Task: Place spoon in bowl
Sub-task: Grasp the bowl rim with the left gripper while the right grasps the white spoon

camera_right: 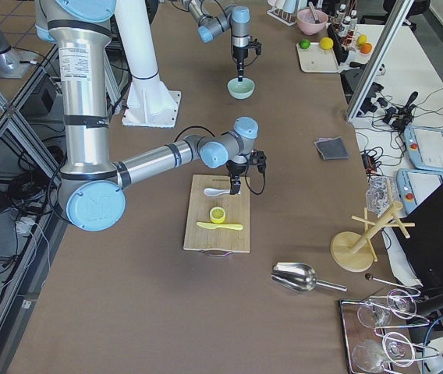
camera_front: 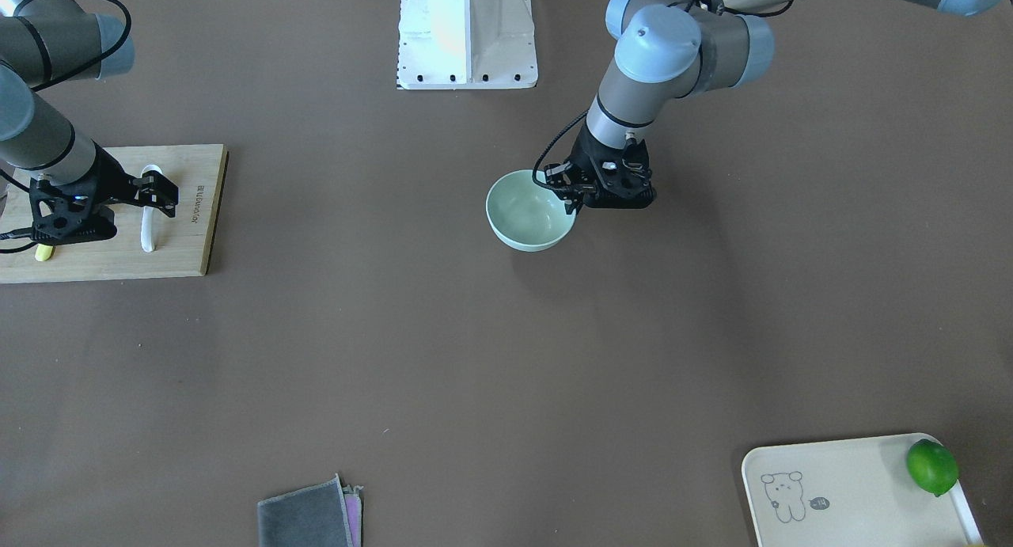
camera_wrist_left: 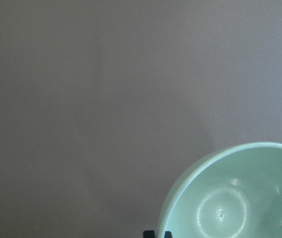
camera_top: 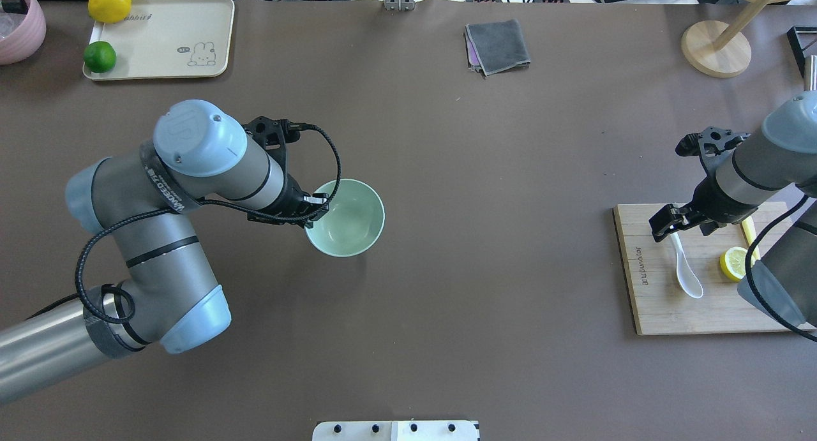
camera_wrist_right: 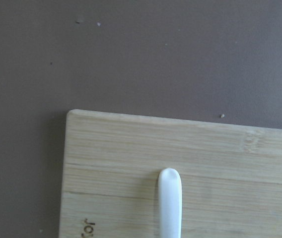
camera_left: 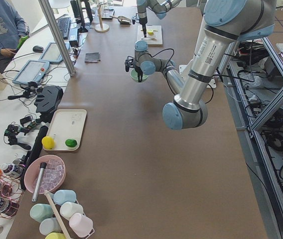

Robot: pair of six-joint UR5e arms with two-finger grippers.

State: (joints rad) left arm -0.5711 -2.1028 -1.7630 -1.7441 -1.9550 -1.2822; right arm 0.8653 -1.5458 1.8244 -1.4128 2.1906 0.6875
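Observation:
The pale mint-green bowl [camera_top: 351, 221] is held up off the table near its middle, empty. My left gripper [camera_top: 314, 212] is at its rim, jaws pinched on the rim; the left wrist view shows the bowl [camera_wrist_left: 240, 198] with the fingertips [camera_wrist_left: 150, 233] close together at the bottom edge. The white spoon [camera_top: 686, 272] lies on a wooden cutting board [camera_top: 657, 313] at the right. My right gripper [camera_top: 670, 229] hangs open over the handle's far end, not holding it. The right wrist view shows the handle tip [camera_wrist_right: 170, 208] on the board.
A lemon half [camera_top: 734, 262] and a yellow-green knife [camera_top: 748, 230] share the board. A cream tray [camera_top: 159, 39] with a lemon and a lime is at the far left, a grey cloth [camera_top: 498, 45] at the far middle, a wooden stand [camera_top: 715, 48] at the far right.

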